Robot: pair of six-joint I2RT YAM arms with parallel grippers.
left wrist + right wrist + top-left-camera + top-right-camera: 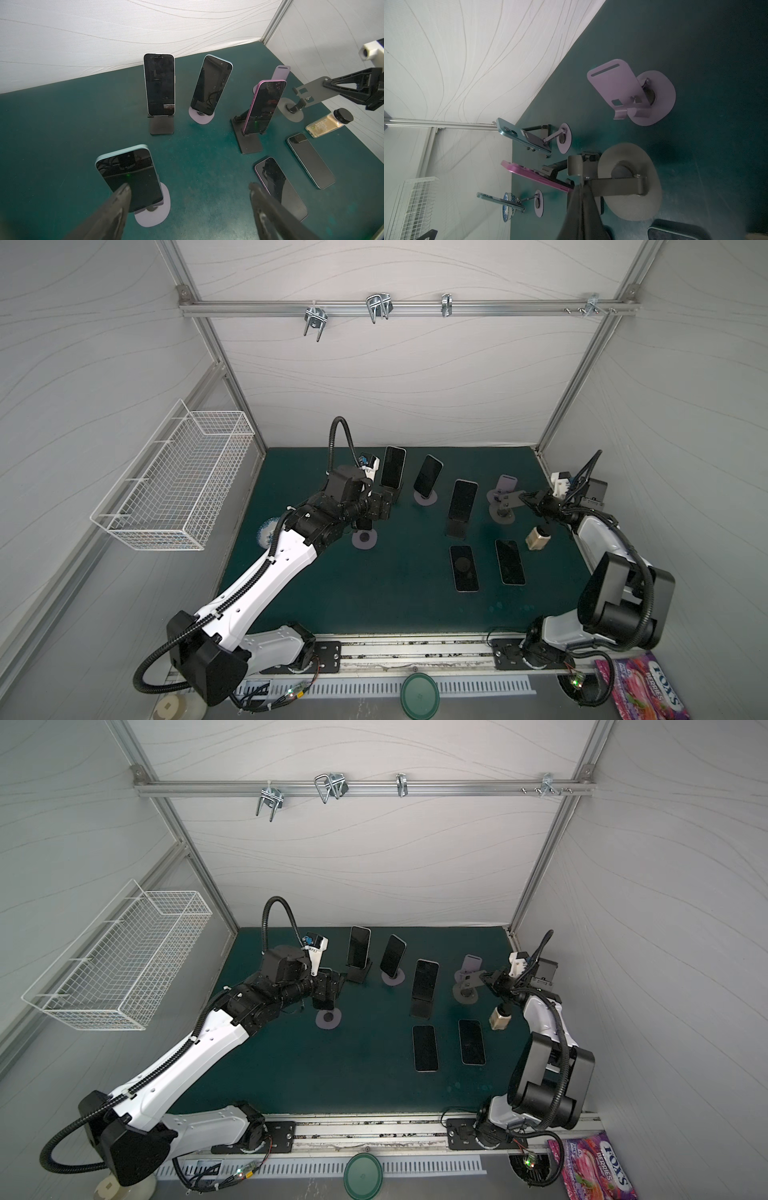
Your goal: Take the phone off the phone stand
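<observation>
1. A white wire basket [174, 489] hangs on the left wall; you can make out only its mesh. A spice jar [328, 124] of tan powder, black cap on, lies on its side on the green surface [374, 605] near your right arm.
2. The stands act as holders. The teal phone [128, 176] you are after leans on a lavender stand [153, 216] at the left of the surface.
3. Further back, a white-edged phone [160, 85] stands on a black stand [162, 126]. Beside it a second teal phone [211, 85] and a purple phone [264, 106] each lean on their own stands. A bare lavender stand [616, 87] sits to the right of them.
4. Two phones lie flat, screens up: a purple-edged one [278, 187] and a teal-edged one [310, 160].
5. Your left arm stretches diagonally forward. Its left claw [188, 187] is released, with the jaws wide apart above the teal phone. One finger crosses the lower screen, and you cannot tell whether it touches.
6. Your right arm is folded, elbow high. The right claw [579, 187] is clenched on the plate of a grey stand [307, 91].
7. In both top views the left wrist hides most of the teal phone. A blue-patterned bowl [508, 205] shows only partly behind that arm.
</observation>
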